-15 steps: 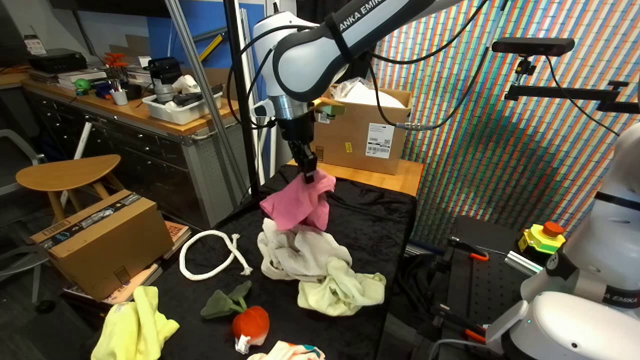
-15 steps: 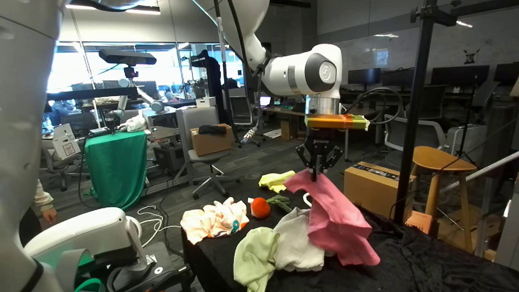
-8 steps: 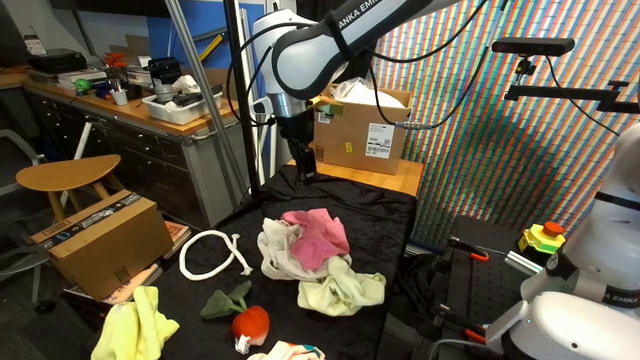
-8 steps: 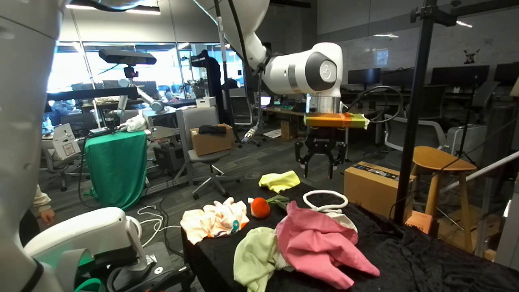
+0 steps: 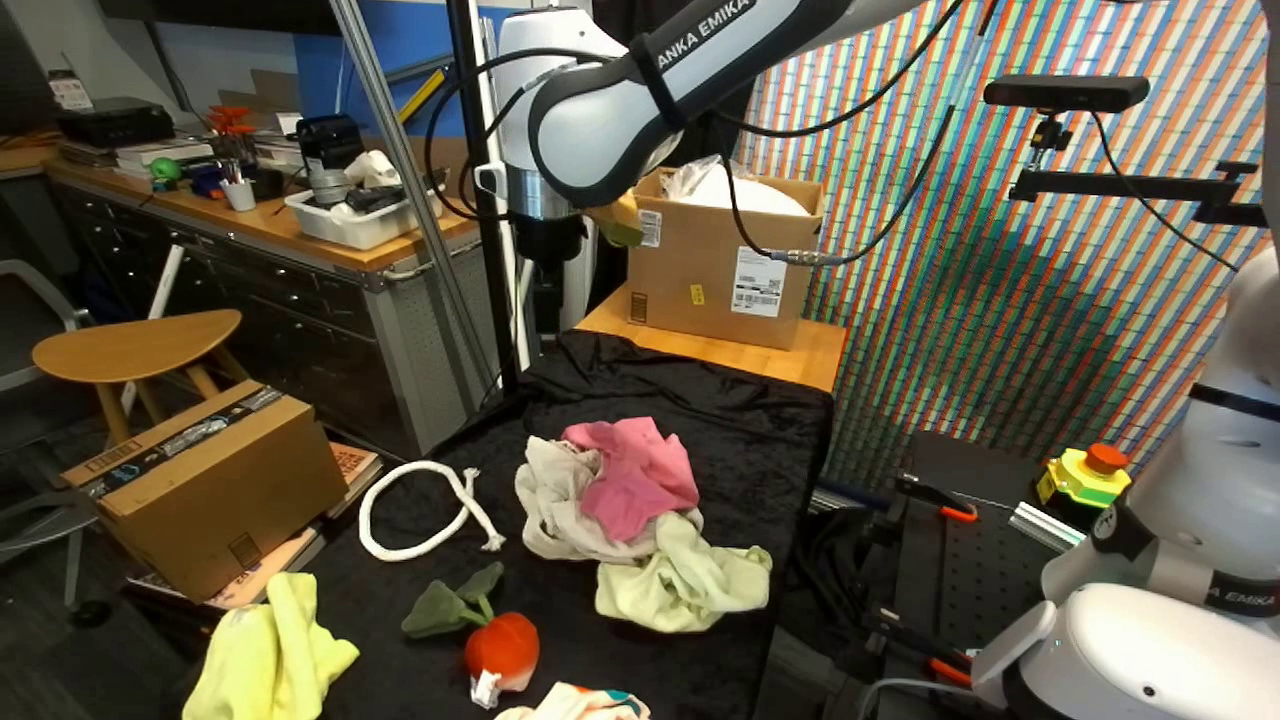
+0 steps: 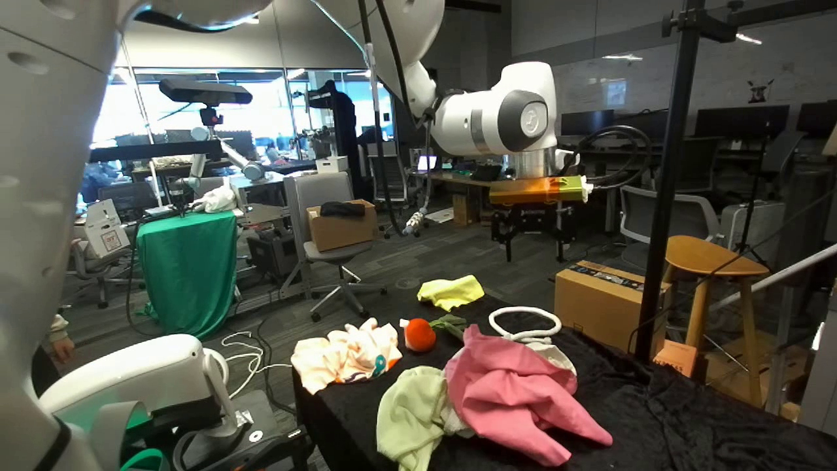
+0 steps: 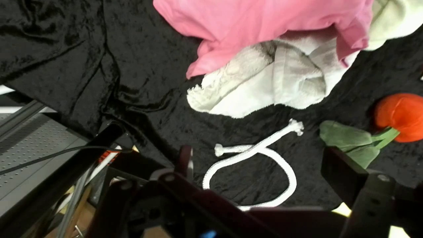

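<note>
My gripper (image 6: 534, 255) hangs open above the far part of the table, nothing between its fingers. In the wrist view its fingers (image 7: 343, 175) stand wide apart, with a looped white rope (image 7: 292, 178) on the table below. A crumpled pink cloth (image 6: 516, 392) lies over a grey-white cloth (image 5: 550, 510), free of the gripper. Pale green cloth (image 5: 690, 580) touches that pile on the near side in an exterior view. A red stuffed vegetable (image 5: 503, 650) with green leaves rests near the rope. Against the dark background, the fingers are hard to make out in an exterior view.
Black velvet covers the table (image 5: 740, 410). A yellow cloth (image 5: 265, 650) and a patterned cloth (image 6: 346, 353) lie near its edges. A black post (image 6: 667, 183) rises beside the arm. Cardboard boxes stand beside (image 5: 210, 490) and behind the table.
One second ago the gripper held up the pink cloth. It has since opened and let go; the cloth dropped onto the grey-white one. The arm has risen and moved away from the pile.
</note>
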Action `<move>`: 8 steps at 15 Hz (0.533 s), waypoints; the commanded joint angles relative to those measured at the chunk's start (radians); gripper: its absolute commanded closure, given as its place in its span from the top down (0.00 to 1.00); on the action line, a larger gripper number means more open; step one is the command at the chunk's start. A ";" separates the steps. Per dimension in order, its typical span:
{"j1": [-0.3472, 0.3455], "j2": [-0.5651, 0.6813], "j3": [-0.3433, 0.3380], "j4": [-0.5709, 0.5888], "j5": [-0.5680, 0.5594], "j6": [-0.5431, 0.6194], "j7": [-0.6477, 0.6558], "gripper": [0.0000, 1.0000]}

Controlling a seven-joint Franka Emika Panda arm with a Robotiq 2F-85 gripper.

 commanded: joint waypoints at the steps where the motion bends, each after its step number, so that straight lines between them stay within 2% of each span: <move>1: 0.056 0.058 -0.028 0.070 -0.084 0.051 0.112 1.00; 5: 0.130 0.105 -0.045 0.137 -0.204 -0.011 0.175 1.00; 8: 0.176 0.122 -0.027 0.173 -0.239 -0.065 0.192 1.00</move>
